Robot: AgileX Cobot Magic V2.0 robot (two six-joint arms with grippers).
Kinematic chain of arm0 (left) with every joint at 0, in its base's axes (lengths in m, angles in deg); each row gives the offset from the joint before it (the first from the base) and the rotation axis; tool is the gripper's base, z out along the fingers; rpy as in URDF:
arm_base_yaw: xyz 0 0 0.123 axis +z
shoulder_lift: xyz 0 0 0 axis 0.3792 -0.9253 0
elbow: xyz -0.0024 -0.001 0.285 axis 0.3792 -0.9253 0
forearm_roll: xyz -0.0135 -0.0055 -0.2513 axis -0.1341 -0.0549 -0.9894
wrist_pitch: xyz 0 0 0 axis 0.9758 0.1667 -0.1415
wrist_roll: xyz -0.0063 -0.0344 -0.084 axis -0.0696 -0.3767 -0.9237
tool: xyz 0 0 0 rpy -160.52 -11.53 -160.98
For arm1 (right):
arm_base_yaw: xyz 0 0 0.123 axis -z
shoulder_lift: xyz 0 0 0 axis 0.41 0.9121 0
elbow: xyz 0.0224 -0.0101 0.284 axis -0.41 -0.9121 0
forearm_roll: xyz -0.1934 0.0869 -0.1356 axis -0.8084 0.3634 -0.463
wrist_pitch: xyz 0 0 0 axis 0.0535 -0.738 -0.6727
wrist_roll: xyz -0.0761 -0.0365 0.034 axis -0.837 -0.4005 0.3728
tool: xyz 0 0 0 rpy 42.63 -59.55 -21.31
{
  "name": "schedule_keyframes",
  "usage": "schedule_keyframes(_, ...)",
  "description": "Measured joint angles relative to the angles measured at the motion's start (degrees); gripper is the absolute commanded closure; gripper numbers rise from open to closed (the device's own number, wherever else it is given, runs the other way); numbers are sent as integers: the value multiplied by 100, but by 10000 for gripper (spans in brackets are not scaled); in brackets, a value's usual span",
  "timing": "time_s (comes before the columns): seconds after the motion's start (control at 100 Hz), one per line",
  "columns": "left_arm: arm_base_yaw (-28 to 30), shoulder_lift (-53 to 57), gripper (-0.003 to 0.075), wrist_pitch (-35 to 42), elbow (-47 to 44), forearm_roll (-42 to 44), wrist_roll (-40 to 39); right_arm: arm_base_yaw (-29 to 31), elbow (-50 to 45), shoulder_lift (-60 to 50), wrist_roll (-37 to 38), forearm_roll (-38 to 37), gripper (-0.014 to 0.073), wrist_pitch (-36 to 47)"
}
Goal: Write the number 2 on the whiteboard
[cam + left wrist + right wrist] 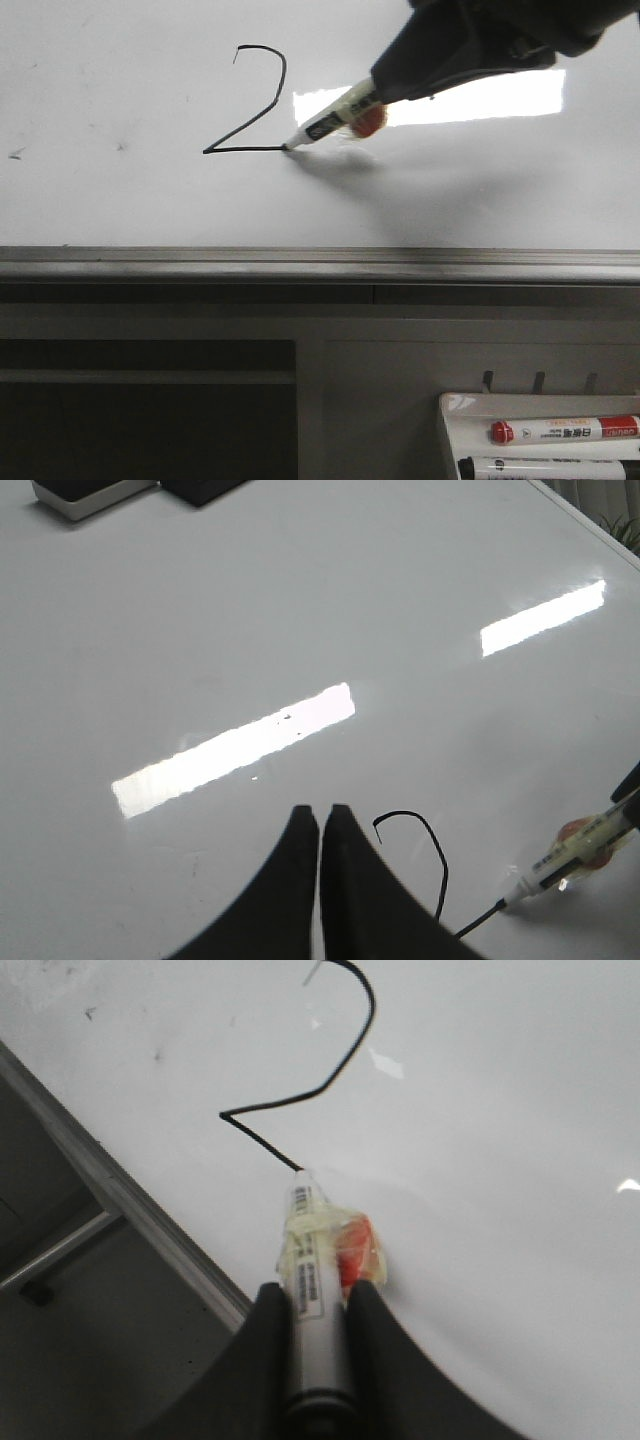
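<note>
Bright overhead bars glare off the glossy whiteboard [200, 630] — soft shadows, slightly blurred wrist views.

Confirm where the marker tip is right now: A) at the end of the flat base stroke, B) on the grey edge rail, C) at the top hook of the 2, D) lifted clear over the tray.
A: the marker in the right hand has its tip touching the right end of the number 2 base stroke on the whiteboard.

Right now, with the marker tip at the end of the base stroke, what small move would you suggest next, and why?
Probably lift the right gripper straight off the whiteboard. The number 2 already shows its hook, diagonal and flat base, and the marker tip sits at the base's end, so dragging on would only overrun the stroke.
</note>
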Motion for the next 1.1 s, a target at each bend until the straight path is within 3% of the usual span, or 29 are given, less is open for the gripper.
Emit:
schedule_keyframes(0.24, 0, 0, 741, 0, 0, 309, 0, 59, -119, -427, 0, -56, 665, -216)
schedule_keyframes(0.47, 0, 0, 730, -160, 0, 1884, -202, -577, 80, -611, 13, -320, 665, -1325)
schedule_keyframes(0.54, 0, -37, 665, -160, 0, 2546, -382, -757, 80, -611, 13, -420, 665, -1417)
schedule_keyframes(0.65, 0, -259, 465, 5, 0, 3735, -1041, -984, 171, -574, -7, -609, 665, -1438)
schedule_keyframes(0.74, 0, -578, 346, 310, 0, 4438, -1544, -1098, 338, -457, -7, -718, 664, -1451)
schedule_keyframes(1.1, 0, -2115, 332, 588, 63, 4667, -1835, -1641, 1003, 19, -20, -922, 664, -1554)
